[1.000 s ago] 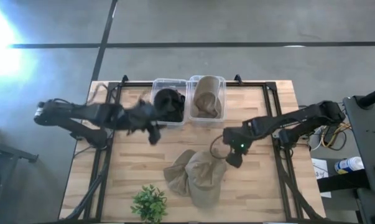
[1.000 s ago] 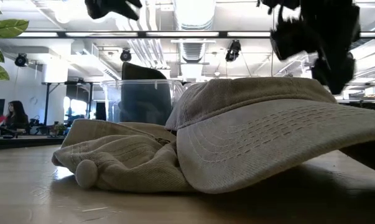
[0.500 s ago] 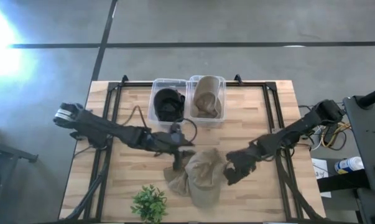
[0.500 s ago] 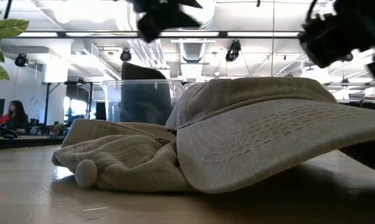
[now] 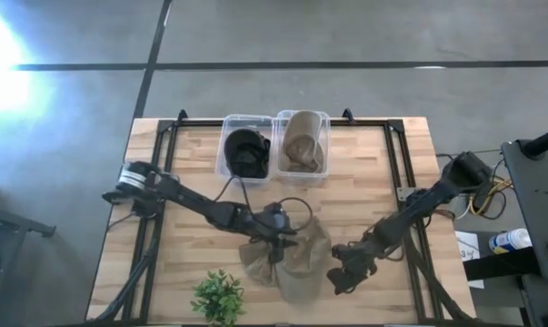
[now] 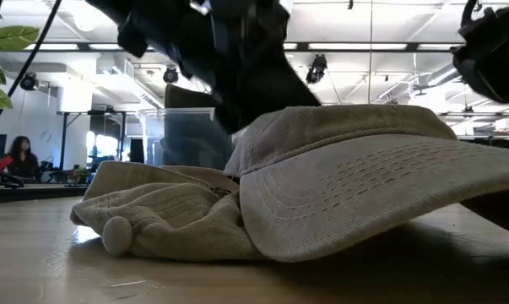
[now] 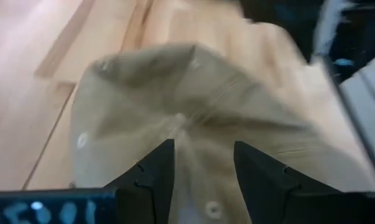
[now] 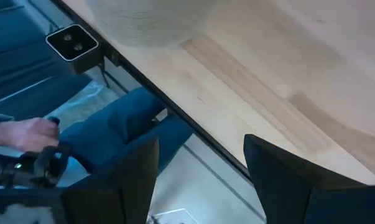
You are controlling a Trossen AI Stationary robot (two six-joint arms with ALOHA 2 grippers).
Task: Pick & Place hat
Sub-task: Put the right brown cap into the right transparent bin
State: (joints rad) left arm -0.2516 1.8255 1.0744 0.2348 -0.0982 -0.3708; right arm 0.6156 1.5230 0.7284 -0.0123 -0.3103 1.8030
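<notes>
Two tan hats (image 5: 292, 265) lie in a heap on the table's near half. In the low view the front one (image 6: 364, 186) rests on its brim, beside a crumpled one (image 6: 161, 211). My left gripper (image 5: 275, 242) is open right over the heap. Its fingers (image 7: 156, 171) stand on either side of a crown's top (image 7: 181, 118). My right gripper (image 5: 339, 277) is open and empty, to the right of the heap by the table's near edge. Its wrist view shows a hat brim (image 8: 150, 22). My left gripper (image 7: 203, 168) comes at the tan hat's crown from above, slanting from the table's left. Its open fingers straddle the crown's top. I cannot tell whether they touch the cloth.
Two clear bins stand at the far edge: the left (image 5: 246, 150) holds a black hat, the right (image 5: 302, 141) a tan one. A small plant (image 5: 217, 298) is at the near edge, left of the heap. Past the near edge are a person's leg (image 8: 119, 134) and hand (image 8: 25, 134).
My left gripper has swung from beside the black-hat bin toward the table's right and near edge, and down onto the hat heap. My right gripper has moved from mid-table toward the near edge. The hats have stayed where they lay.
</notes>
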